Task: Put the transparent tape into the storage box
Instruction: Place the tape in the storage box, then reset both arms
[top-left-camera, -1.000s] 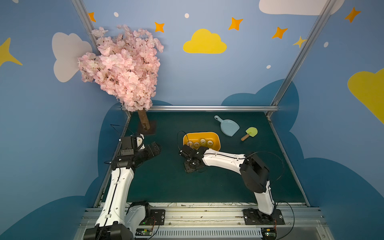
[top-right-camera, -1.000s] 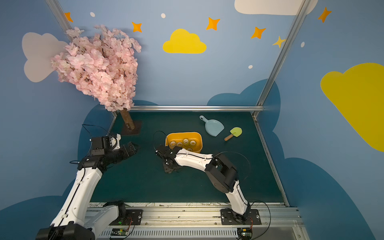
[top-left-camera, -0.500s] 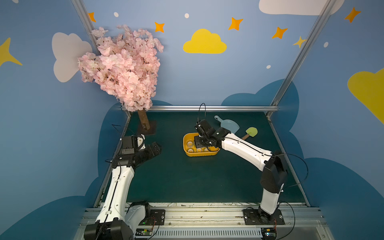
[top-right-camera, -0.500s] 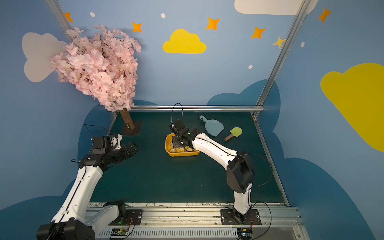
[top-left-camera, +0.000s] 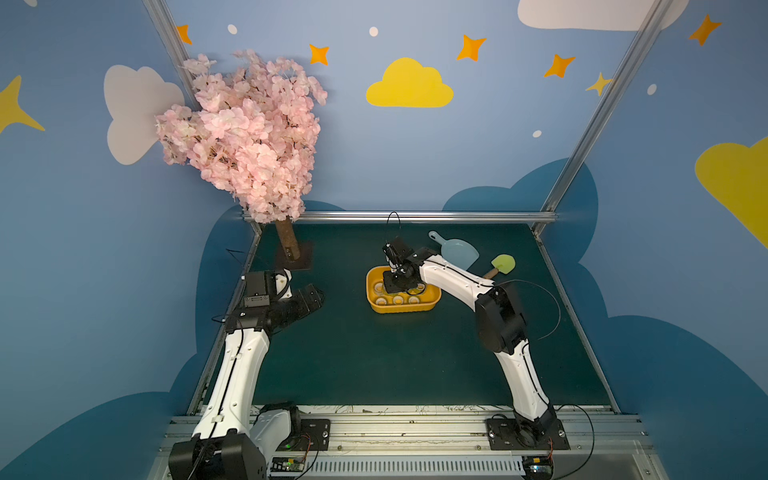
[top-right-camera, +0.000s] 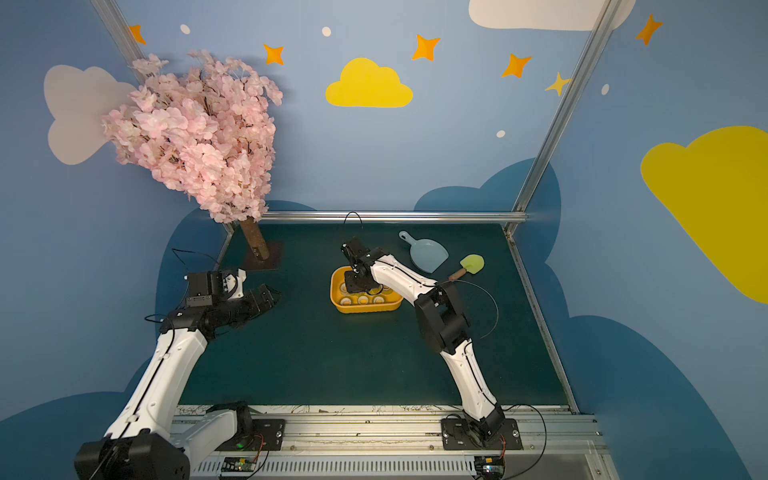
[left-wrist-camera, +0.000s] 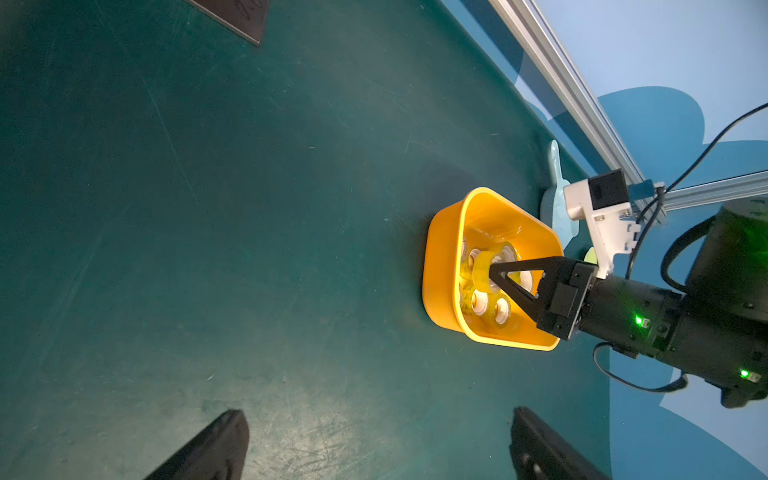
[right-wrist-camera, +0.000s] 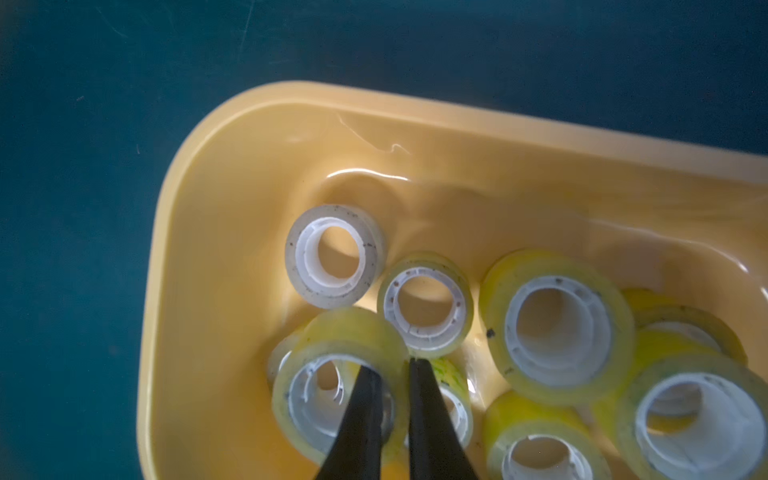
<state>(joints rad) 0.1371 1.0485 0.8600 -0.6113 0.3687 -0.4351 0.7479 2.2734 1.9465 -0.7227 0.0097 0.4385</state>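
Item: transparent tape, one yellowish roll with a white core, inside the outline of the storage box, above the other tape rolls lying flat on the box floor; whether it touches them cannot be told. Holder: right tool, clamped on the wall of that roll, one black finger down through the core and the other against the outer face, seen from the right wrist. The left wrist view shows the same roll held flat at the tip of the right tool, within the box walls. Container: storage box, orange-yellow, rounded corners, low walls, set on the dark green counter toward its far half, shown in both top views; the right arm reaches over its right rim, tool pointing down into it. Left tool: jaws well apart, holding nothing, raised over the near-left part of the counter, well clear of the box; from the left wrist its two dark fingers frame bare counter. Other stock: pale blue dustpan just beyond the box; green spatula with a wooden handle beside the dustpan; pink blossom tree on a dark base plate in the far left corner.
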